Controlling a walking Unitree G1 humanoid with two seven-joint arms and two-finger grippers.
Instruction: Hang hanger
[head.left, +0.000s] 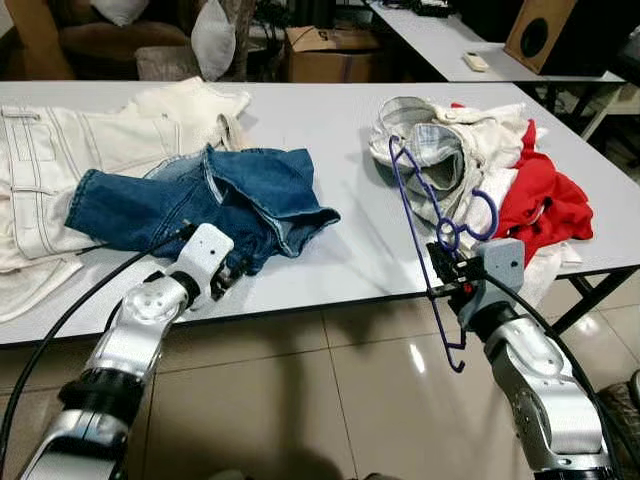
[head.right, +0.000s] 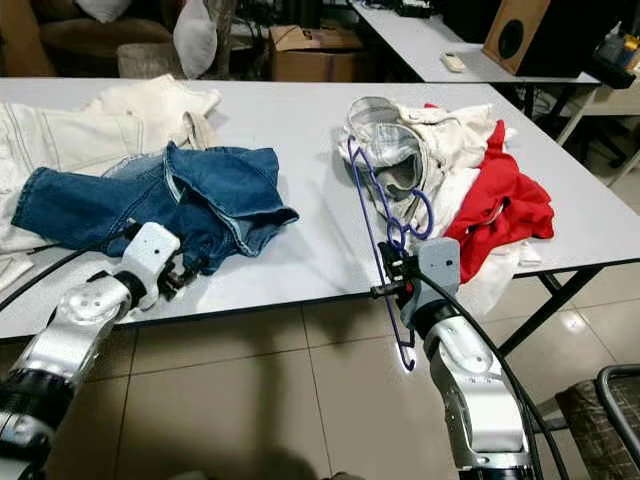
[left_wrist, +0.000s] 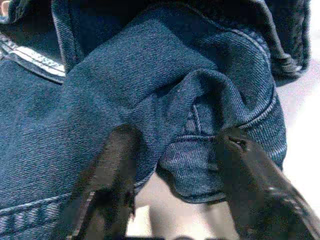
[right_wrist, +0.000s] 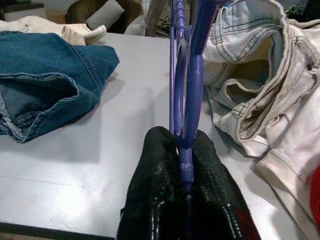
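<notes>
I see the counter (head.left: 330, 130) carrying blue jeans (head.left: 220, 205). Purple hanger (head.left: 430, 235) at its near edge, long axis running away from me, hook up. Right gripper (right_wrist: 186, 150) jaws clamped on it. Left gripper (left_wrist: 175, 185) jaws wide around a jeans fold.

You face grey table (head.left: 340, 150). Blue jeans (head.left: 210, 205) lie near front edge, left of middle. Cream garment (head.left: 60, 160) spreads at left end, partly under jeans. Pale denim heap (head.left: 440, 145) and red cloth (head.left: 540, 205) sit touching at right end.
</notes>
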